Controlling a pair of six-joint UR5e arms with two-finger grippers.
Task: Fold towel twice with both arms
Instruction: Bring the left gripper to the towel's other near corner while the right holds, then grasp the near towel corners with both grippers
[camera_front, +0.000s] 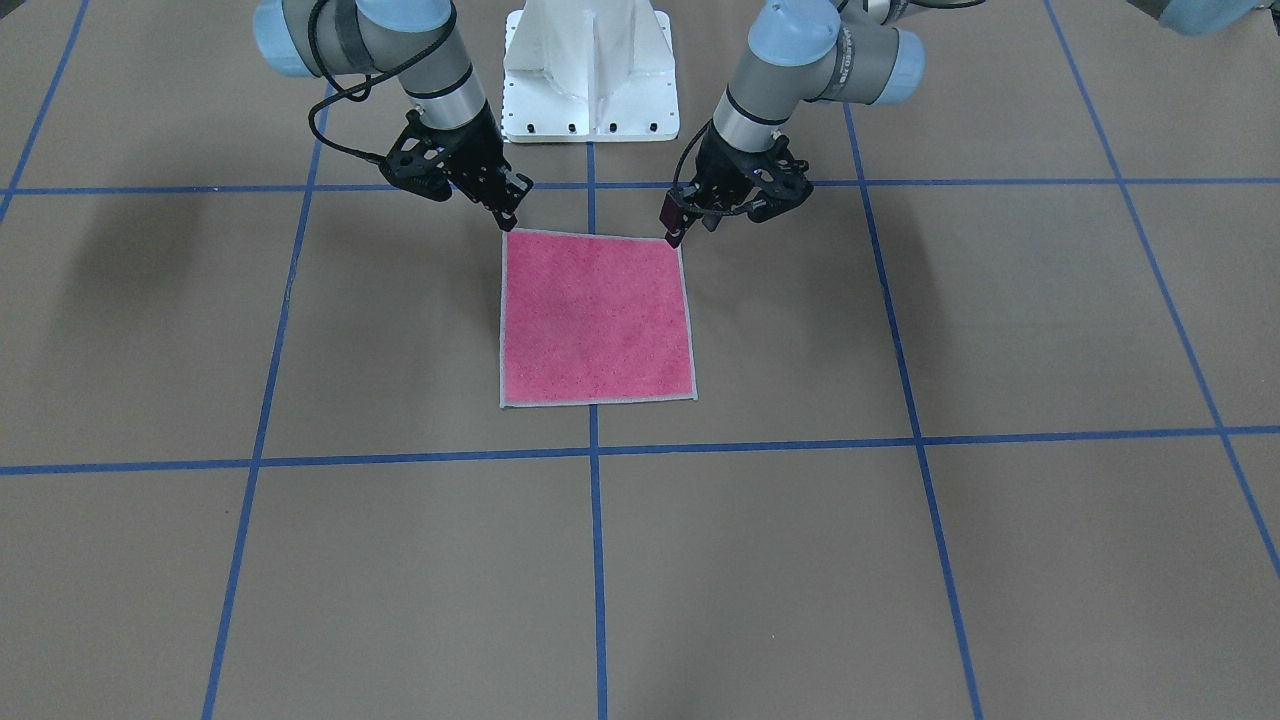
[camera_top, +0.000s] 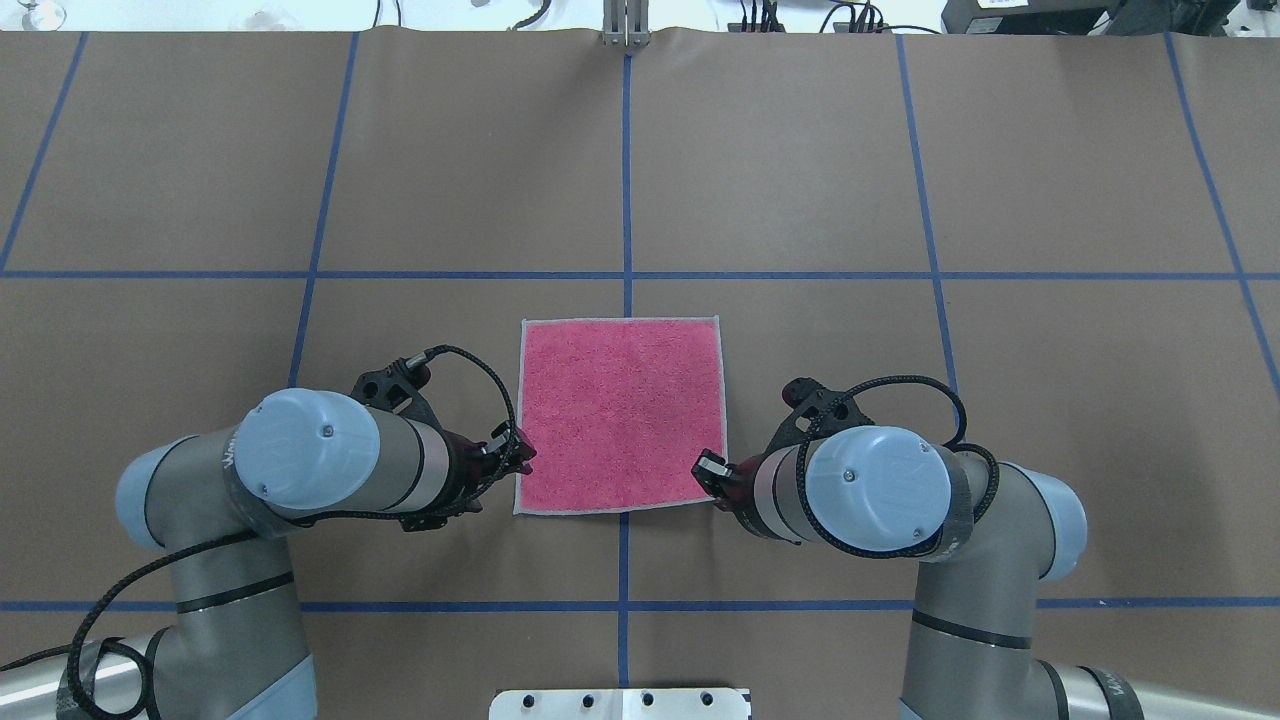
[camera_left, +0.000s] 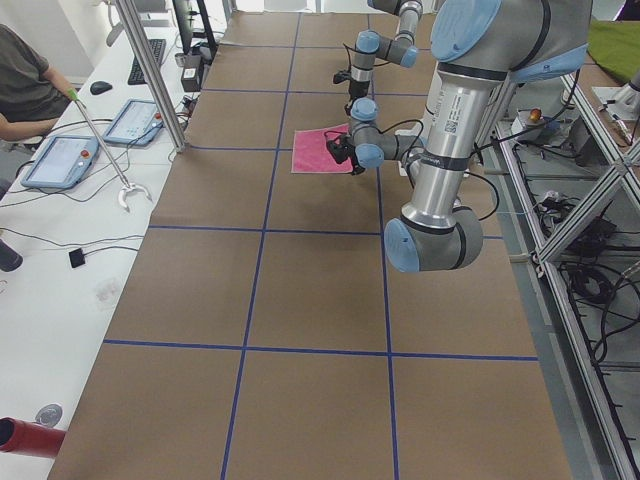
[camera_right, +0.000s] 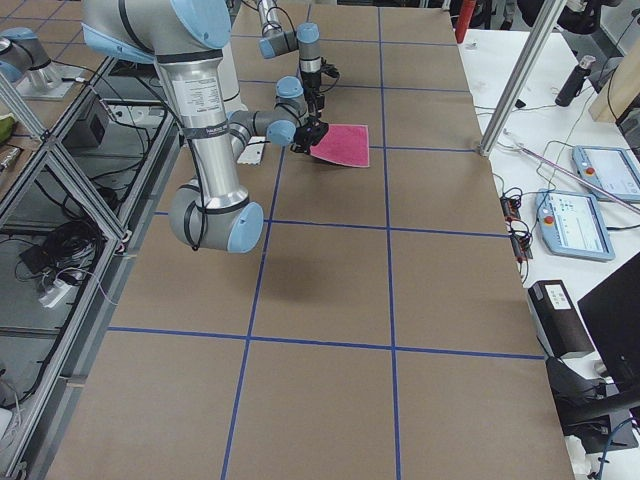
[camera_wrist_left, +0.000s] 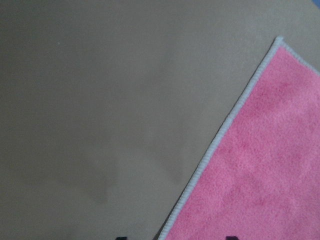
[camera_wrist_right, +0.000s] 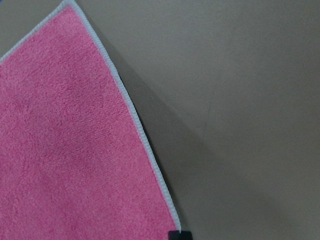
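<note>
Except for its near right corner, held up by my right gripper, the towel lies flat and square on the table, pink face up, with its pale border showing all round; it also shows in the overhead view. My left gripper is low at the towel's near left corner, and in the left wrist view its two tips stand apart over the towel's edge. My right gripper is at the near right corner. In the right wrist view a single dark tip sits in the middle, right on the towel's border, so its fingers look closed there.
The table is brown, with blue tape lines forming a grid. The white pedestal base stands just behind the towel. An operator's side table with tablets runs along the far edge.
</note>
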